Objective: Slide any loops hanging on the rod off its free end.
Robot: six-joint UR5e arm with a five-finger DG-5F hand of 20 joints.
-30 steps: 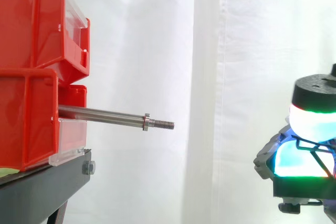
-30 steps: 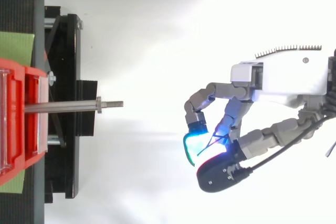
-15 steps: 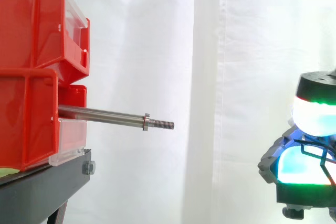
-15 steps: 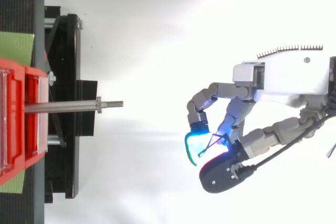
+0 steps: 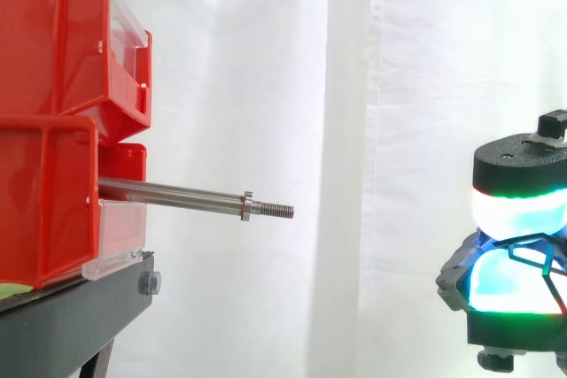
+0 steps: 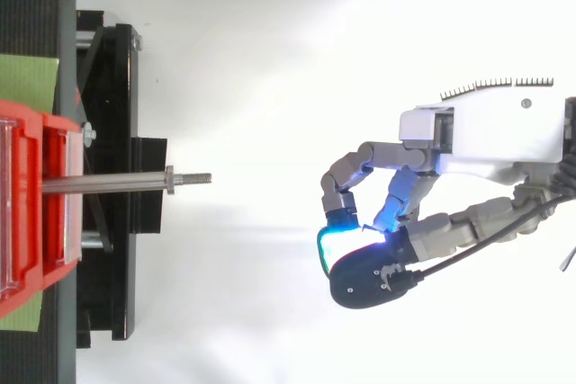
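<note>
Your thin black loop [image 5: 530,253] sits pinched between the glowing fingertips [image 5: 518,211] of the hand [image 6: 468,137], whose fingers and thumb curl in on it. It is well apart from the rod [image 5: 173,191] and lower than it in the side view. The steel rod juts level from the stacked red bins [image 5: 49,139] on the black stand [image 5: 75,320]. Its threaded free end [image 5: 276,211], just past a small collar [image 5: 247,206], points across open space toward the hand, before the white curtain [image 5: 354,86].
</note>
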